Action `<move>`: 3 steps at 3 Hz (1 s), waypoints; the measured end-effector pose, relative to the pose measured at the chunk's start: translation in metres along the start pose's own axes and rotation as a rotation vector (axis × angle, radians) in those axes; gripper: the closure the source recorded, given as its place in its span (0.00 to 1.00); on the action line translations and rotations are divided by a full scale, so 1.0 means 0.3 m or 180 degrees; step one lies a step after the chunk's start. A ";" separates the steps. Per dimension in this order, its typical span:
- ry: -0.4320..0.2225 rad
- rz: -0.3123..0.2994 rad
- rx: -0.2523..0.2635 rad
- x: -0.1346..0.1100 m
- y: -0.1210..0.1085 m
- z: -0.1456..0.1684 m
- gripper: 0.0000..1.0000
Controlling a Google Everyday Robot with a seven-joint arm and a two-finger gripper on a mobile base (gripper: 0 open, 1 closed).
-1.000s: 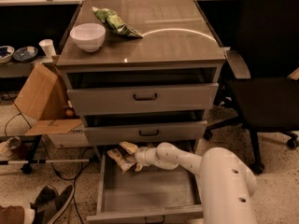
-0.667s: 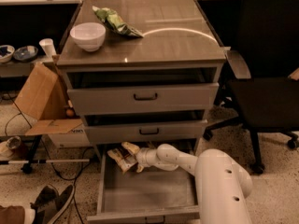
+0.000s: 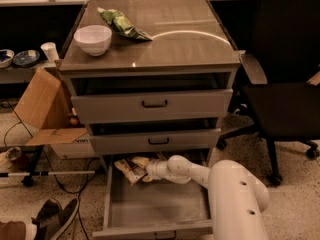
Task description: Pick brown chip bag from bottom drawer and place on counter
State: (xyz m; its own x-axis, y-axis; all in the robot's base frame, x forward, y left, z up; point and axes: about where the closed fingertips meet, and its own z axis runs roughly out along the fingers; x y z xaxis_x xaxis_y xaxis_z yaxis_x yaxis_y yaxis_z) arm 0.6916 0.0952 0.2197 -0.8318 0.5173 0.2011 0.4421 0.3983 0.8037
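The bottom drawer (image 3: 155, 206) is pulled open below the two upper drawers. The brown chip bag (image 3: 129, 168) sits at its back left, crinkled, with tan edges showing, partly under the middle drawer. My white arm reaches down from the lower right into the drawer. The gripper (image 3: 149, 170) is right at the bag's right side and touches it. The counter (image 3: 185, 44) is the glossy top of the cabinet.
A white bowl (image 3: 93, 39) and a green chip bag (image 3: 122, 24) lie on the counter's left half. A black office chair (image 3: 285, 84) stands to the right. A cardboard box (image 3: 45, 114), cables and shoes (image 3: 52, 216) are on the floor to the left.
My arm has shifted slightly in the drawer; the gripper stays against the bag at the back left. The bag has hardly moved.
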 end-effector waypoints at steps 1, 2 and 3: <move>-0.0095 0.0030 -0.0065 -0.045 -0.027 0.005 0.23; -0.0122 0.0046 -0.0096 -0.062 -0.043 0.008 0.09; -0.0142 0.0070 -0.0047 -0.090 -0.074 0.016 0.09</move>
State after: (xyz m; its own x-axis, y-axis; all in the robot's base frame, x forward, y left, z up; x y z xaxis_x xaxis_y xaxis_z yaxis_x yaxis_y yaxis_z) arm 0.7061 0.0761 0.1938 -0.8061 0.5592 0.1938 0.4547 0.3755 0.8076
